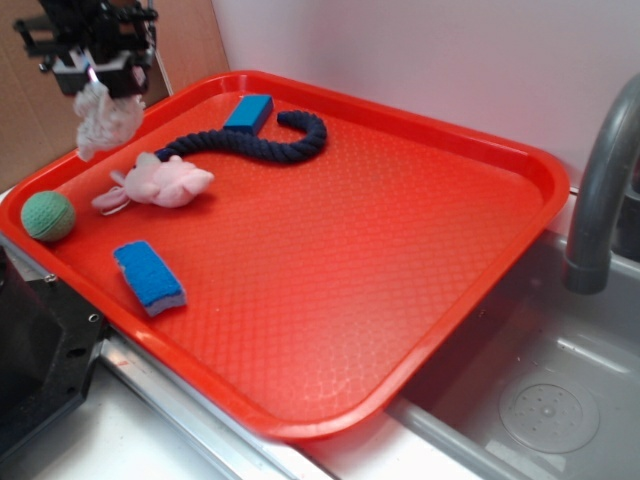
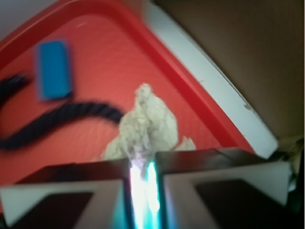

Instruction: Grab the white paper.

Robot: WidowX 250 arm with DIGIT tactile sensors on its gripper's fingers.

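Observation:
The white paper [image 1: 103, 122] is a crumpled wad hanging in the air above the red tray's [image 1: 400, 260] far left corner. My gripper [image 1: 95, 82] is shut on its top end, holding it clear of the tray. In the wrist view the same white paper [image 2: 147, 124] dangles from between the two closed fingers [image 2: 71, 191], with my gripper [image 2: 143, 176] pinching a thin strip of it. The red tray [image 2: 105, 47] lies blurred below.
On the tray lie a pale pink plush toy [image 1: 160, 182], a green ball [image 1: 47, 215], two blue sponges [image 1: 148, 277] [image 1: 249, 112] and a dark blue rope [image 1: 265, 145]. A grey faucet [image 1: 600, 190] and sink [image 1: 540, 400] stand to the right. Brown cardboard [image 2: 228, 57] backs the tray.

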